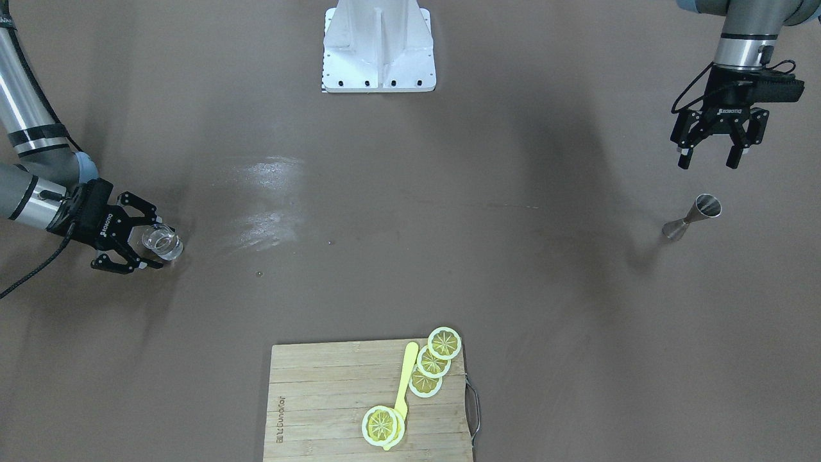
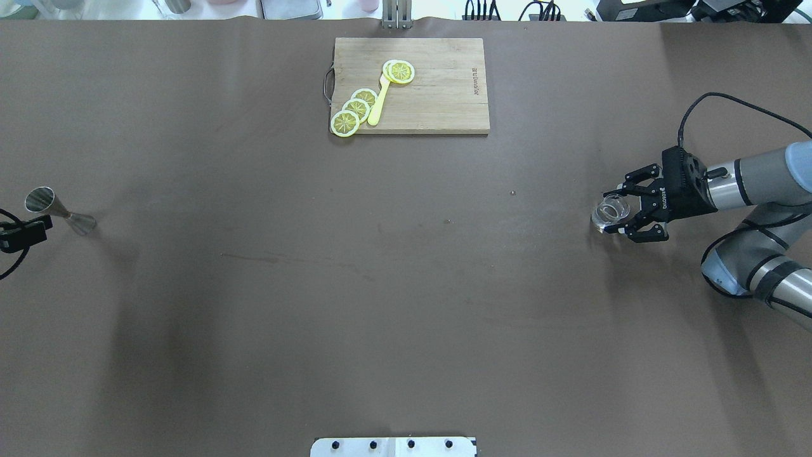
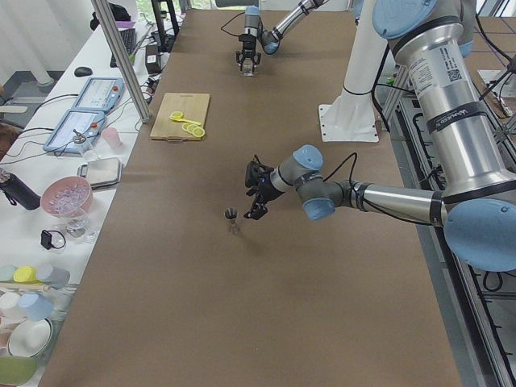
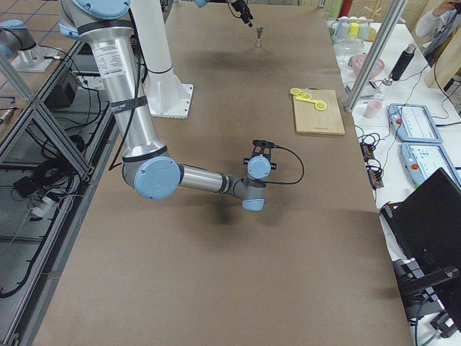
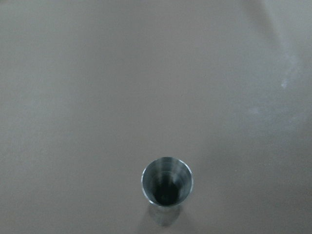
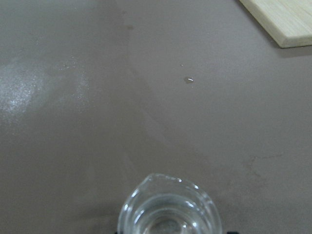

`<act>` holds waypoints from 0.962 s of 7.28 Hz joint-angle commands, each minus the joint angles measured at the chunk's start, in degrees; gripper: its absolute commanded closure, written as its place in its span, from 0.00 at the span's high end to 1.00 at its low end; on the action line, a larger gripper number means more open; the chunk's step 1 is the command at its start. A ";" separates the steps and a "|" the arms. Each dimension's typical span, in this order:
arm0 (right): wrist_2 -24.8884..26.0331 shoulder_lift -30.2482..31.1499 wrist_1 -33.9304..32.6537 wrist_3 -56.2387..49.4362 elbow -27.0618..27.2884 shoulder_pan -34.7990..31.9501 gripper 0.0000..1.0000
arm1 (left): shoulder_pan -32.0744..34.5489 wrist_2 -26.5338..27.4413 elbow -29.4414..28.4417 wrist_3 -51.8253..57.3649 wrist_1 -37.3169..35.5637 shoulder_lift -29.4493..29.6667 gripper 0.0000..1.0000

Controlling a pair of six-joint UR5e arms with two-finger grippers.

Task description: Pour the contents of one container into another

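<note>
Glass cup: small, clear, with a slight pouring lip. It stands on the brown counter at the robot's right end, about mid-depth. Right tool: black, two-fingered, brought in low and slanting steeply down from the outer side. Its jaws sit one on either side of the cup, close against the glass, but I cannot tell whether they press on it or merely bracket it. The right wrist view shows the cup's rim and lip directly in front of this tool. Steel jigger: slim, hourglass-shaped, upright with an open mouth uppermost. It stands at the counter's opposite end, on the robot's left, at about the same depth and well apart from the cup. Left tool: pointing downward, jaws spread wide, released and holding nothing. It hangs above the counter on the robot's side of the jigger, clear of it, and the left wrist view looks down into the jigger's mouth. Wooden cutting board: beyond both, by the counter's far edge near the middle, with a metal handle on the short side towards the robot's left. Lemon slices: three overlapping in a row at the board's handle end, the nearest overhanging the near edge, with more sliced lemon farther back. Yellow utensil: lies on the board between the two groups.
</note>
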State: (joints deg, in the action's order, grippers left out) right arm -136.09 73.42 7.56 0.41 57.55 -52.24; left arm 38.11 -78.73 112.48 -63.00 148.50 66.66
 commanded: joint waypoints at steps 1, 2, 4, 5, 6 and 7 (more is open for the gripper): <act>0.30 -0.03 0.00 0.03 0.01 0.12 0.69 | -2.60 6.11 -1.03 -3.27 3.72 -0.56 0.97; 0.56 -0.03 0.00 0.03 0.01 0.21 0.69 | -2.51 6.30 -1.38 -3.36 3.99 -1.52 0.97; 0.83 -0.11 -0.09 0.03 0.01 0.47 0.69 | -2.69 6.74 -6.80 -7.91 10.36 -1.36 0.97; 0.74 -0.11 -0.09 0.03 0.01 0.48 0.65 | -3.56 10.75 -8.84 -8.19 12.67 -1.01 0.97; 0.83 -0.11 0.00 0.03 0.10 0.48 0.59 | -4.53 13.40 -10.34 -8.89 13.91 -0.66 0.97; 0.83 -0.11 0.00 0.03 0.02 0.48 0.51 | -6.45 16.29 -10.96 -10.64 14.18 0.57 0.97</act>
State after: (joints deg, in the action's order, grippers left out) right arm -135.29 73.30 7.53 0.44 57.61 -51.78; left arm 33.54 -66.00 102.90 -71.95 161.56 66.15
